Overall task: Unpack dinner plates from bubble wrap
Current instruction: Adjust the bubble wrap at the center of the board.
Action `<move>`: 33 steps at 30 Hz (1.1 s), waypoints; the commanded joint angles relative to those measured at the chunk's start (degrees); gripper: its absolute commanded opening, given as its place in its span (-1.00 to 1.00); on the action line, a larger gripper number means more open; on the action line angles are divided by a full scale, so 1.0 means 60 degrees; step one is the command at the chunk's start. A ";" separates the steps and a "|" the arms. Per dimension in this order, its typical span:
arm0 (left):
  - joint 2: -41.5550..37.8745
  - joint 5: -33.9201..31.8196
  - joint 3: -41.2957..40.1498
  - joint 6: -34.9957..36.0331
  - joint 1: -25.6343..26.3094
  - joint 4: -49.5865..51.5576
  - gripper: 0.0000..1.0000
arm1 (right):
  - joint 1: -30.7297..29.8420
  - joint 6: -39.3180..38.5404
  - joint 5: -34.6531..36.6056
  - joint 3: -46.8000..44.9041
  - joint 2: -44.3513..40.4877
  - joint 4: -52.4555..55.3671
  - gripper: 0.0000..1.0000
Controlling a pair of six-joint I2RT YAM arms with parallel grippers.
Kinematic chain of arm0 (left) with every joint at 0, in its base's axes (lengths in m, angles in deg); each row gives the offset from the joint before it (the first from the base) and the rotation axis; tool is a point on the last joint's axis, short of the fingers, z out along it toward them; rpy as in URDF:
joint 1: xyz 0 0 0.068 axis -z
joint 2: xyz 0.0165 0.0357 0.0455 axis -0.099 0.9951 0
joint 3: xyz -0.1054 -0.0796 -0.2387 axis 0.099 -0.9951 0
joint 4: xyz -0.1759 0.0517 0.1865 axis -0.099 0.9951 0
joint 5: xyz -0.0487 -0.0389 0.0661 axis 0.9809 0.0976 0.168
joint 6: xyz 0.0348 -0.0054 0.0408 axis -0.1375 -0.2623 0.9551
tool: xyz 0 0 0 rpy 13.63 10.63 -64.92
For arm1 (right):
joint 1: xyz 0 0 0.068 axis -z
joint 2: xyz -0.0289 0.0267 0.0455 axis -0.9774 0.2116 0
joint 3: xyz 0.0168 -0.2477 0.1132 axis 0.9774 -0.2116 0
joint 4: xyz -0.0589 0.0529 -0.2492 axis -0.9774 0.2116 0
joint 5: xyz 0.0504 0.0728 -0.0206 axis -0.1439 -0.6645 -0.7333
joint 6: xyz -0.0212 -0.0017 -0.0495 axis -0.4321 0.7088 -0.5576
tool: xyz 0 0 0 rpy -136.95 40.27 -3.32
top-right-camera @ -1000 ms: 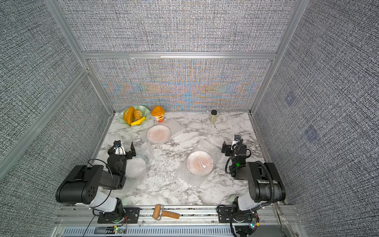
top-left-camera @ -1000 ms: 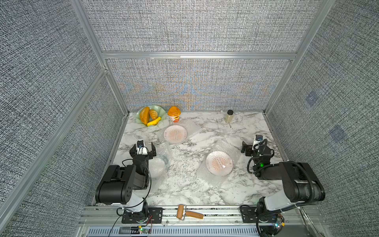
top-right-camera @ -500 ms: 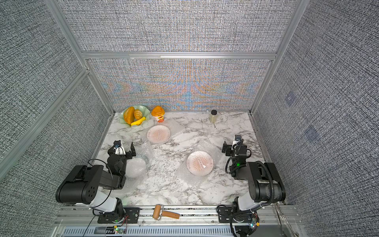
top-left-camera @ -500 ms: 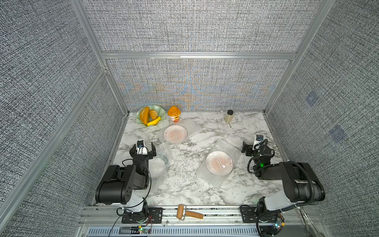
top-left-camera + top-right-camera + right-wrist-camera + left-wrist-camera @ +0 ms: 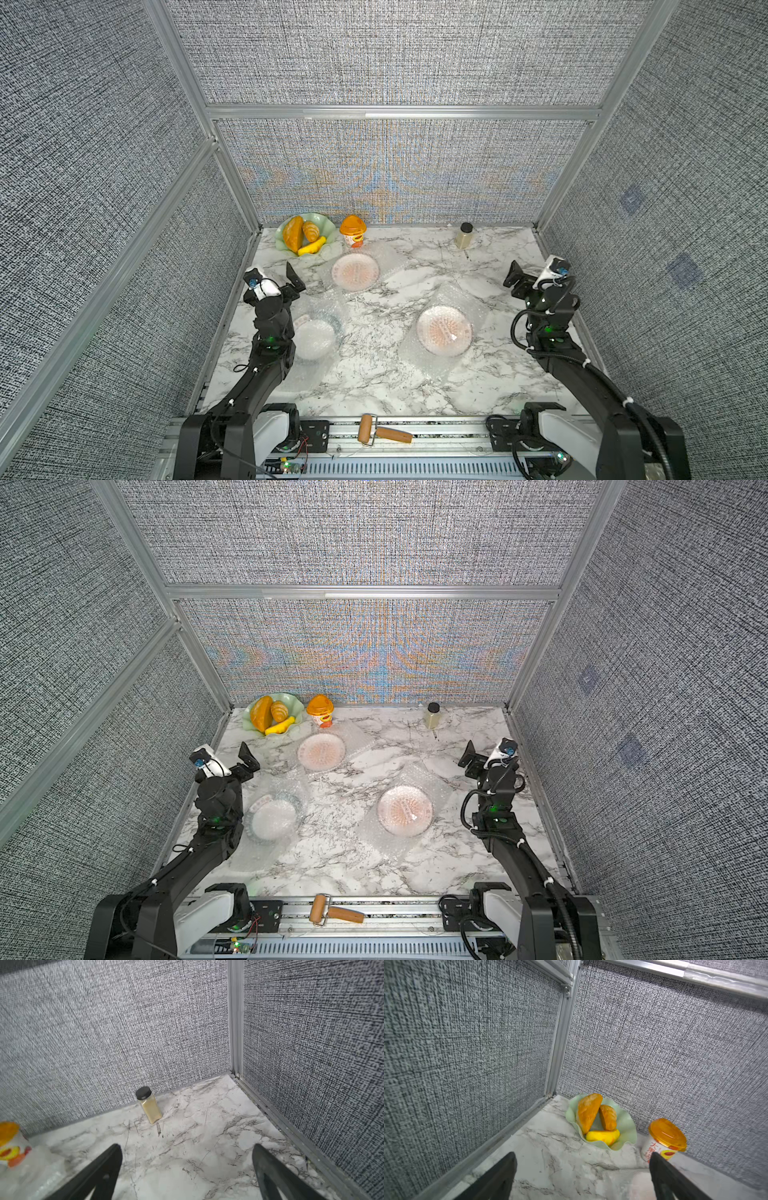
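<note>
Three dinner plates lie on the marble table in both top views. One with an orange centre [image 5: 355,272] sits at the back on a sheet of bubble wrap [image 5: 388,254]. Another orange-centred plate [image 5: 444,331] lies right of the middle, covered by crinkled wrap [image 5: 436,368]. A white plate [image 5: 316,340] at the left lies under wrap [image 5: 330,307], partly hidden by my left arm. My left gripper [image 5: 275,279] hangs open above the table behind the white plate, empty [image 5: 581,1167]. My right gripper [image 5: 534,277] is open and empty near the right wall [image 5: 187,1159].
A pale green dish with bread [image 5: 305,237] and an orange-lidded cup [image 5: 352,230] stand at the back left. A spice jar [image 5: 463,235] stands at the back right. A wooden roller [image 5: 384,432] lies on the front rail. Grey walls enclose three sides.
</note>
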 commanded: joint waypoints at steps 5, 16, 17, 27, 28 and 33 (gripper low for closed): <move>-0.1285 0.0128 0.0172 -0.4912 -0.0089 0.3971 0.99 | 0.0608 0.3502 -0.0480 0.0799 -0.0434 0.3792 0.98; 0.1403 0.7930 0.3100 -0.2234 0.0072 0.6709 0.99 | 0.0528 0.3747 -0.4469 0.0847 -0.0498 0.7835 0.98; 0.1731 0.8511 0.3184 -0.2048 0.0211 0.6737 0.99 | 0.0466 0.3751 -0.4889 0.0694 -0.0471 0.8043 0.98; 0.3782 0.9175 0.3644 -0.1519 0.3064 0.6027 0.92 | -0.1146 0.4988 -0.6122 -0.1047 0.0227 0.5430 0.98; 0.4143 0.9338 0.3741 -0.1552 0.3218 0.5956 0.89 | -0.1222 0.5167 -0.6262 -0.1101 0.0565 0.4956 0.99; 0.4871 0.9347 0.3854 -0.1625 0.3825 0.5713 0.86 | -0.1468 0.5574 -0.6746 -0.0992 0.1993 0.3482 0.98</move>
